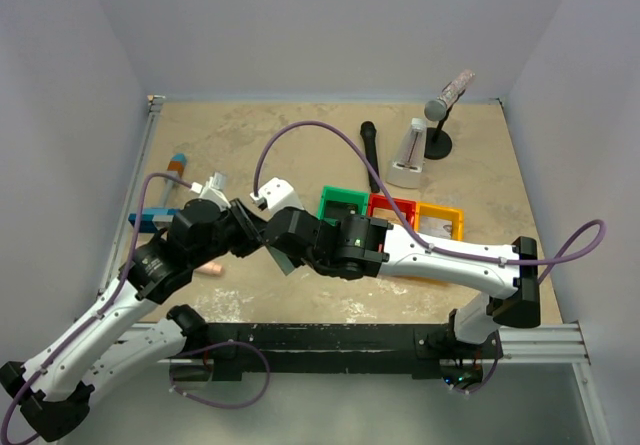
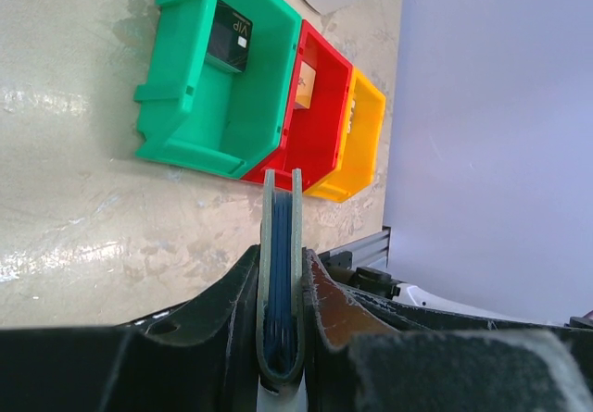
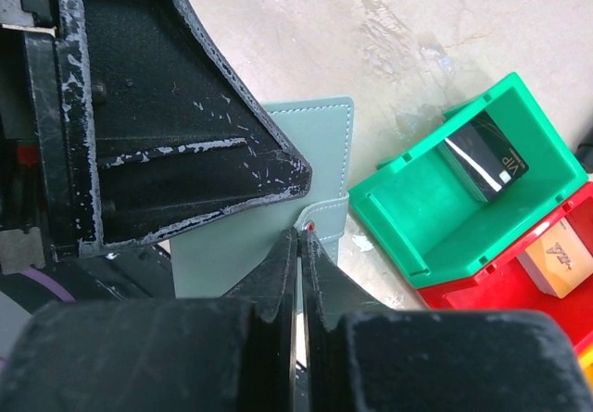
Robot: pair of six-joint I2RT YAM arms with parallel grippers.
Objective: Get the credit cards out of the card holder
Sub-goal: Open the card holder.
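Your left claw (image 2: 281, 268) is gripping the wallet (image 2: 279, 213) aloft while your right claw (image 3: 298, 245) is pinching what seems the third card (image 3: 298, 324) at its pocket; the dark card (image 2: 229, 34) and tan card (image 2: 304, 88) are already lying in bins (image 2: 185, 148).

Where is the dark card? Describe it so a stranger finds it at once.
On the table, find the row of three bins. The dark card lies in the green bin at one end. It is black with VIP lettering, unlike the tan card in the red bin beside it.
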